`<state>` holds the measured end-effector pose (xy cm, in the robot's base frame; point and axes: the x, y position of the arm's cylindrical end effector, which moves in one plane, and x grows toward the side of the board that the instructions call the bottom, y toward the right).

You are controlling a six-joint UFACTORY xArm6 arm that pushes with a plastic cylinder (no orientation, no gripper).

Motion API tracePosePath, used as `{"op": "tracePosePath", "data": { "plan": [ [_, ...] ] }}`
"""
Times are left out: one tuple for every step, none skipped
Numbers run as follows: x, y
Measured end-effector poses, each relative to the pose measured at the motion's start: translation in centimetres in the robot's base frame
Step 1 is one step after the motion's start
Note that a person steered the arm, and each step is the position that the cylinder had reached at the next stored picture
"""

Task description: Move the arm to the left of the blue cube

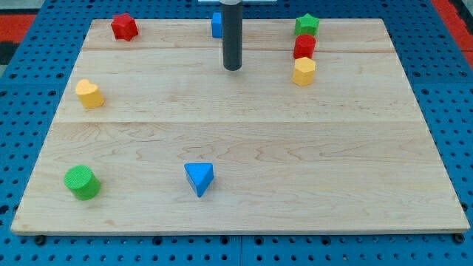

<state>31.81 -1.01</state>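
Note:
The blue cube (pixel 216 24) sits at the view's top edge of the wooden board (pixel 244 148), mostly hidden behind my dark rod. My tip (pixel 233 69) rests on the board just below and slightly right of the blue cube. Only a narrow left strip of the cube shows.
A red star block (pixel 124 26) lies at the top left. A green star (pixel 307 24), a red block (pixel 304 46) and a yellow block (pixel 303 71) stand in a column at the top right. A yellow heart (pixel 89 94), a green cylinder (pixel 81 182) and a blue triangle (pixel 199 178) lie lower down.

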Motion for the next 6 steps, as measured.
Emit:
{"op": "tracePosePath", "data": {
  "plan": [
    [-0.3,0.0],
    [-0.6,0.0],
    [-0.6,-0.3],
    [-3.1,-0.3],
    [-5.2,-2.5],
    [-6.1,-7.5]
  ]
}}
